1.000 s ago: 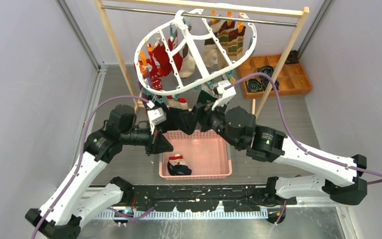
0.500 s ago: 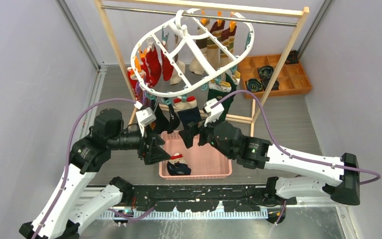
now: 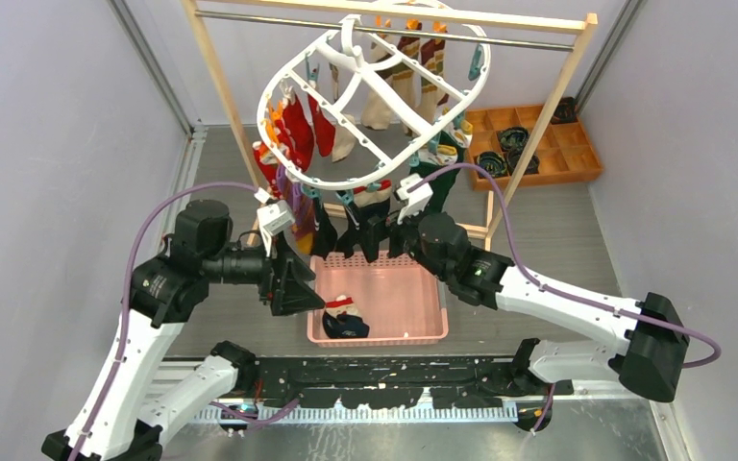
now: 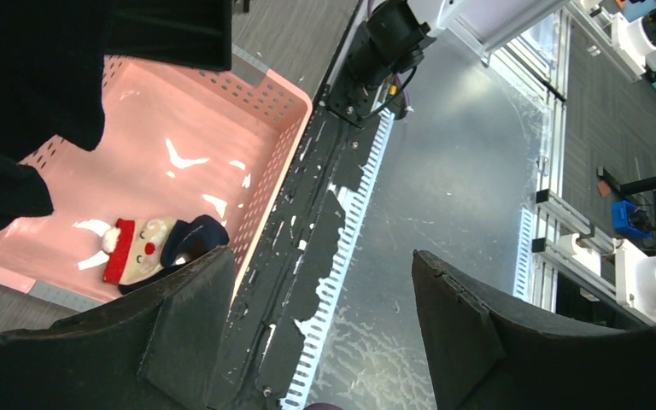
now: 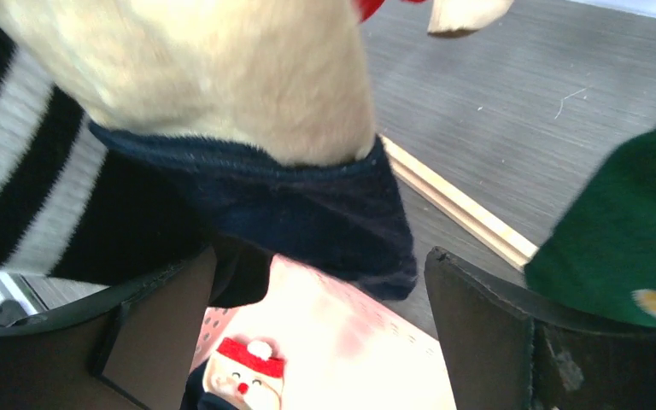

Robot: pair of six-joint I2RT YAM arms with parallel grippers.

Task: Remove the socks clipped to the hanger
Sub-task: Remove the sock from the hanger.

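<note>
The white hanger (image 3: 375, 106) hangs tilted from the rack's rail. Socks are clipped round it: red (image 3: 298, 127), beige (image 3: 377, 108), striped (image 3: 432, 67), dark green (image 3: 442, 158) and navy (image 3: 365, 226). My right gripper (image 3: 384, 240) is open just under the navy sock (image 5: 307, 213), whose toe hangs at the open fingers without being pinched. A green sock (image 5: 623, 239) hangs to its right. My left gripper (image 3: 298, 283) is open and empty (image 4: 323, 260) at the left rim of the pink basket (image 3: 413, 331). A Santa sock (image 3: 344, 317) lies in the basket.
The light wooden rack (image 3: 219, 86) straddles the hanger, and its floor bar (image 5: 461, 209) runs behind the basket. A wooden compartment tray (image 3: 577, 158) with dark rolled items sits at the back right. Grey walls close in both sides.
My left gripper has gone from shut to open and drawn back to the left. The hanger has stayed in about the same place. My right arm has pulled in toward the basket, with its gripper opened wider.
</note>
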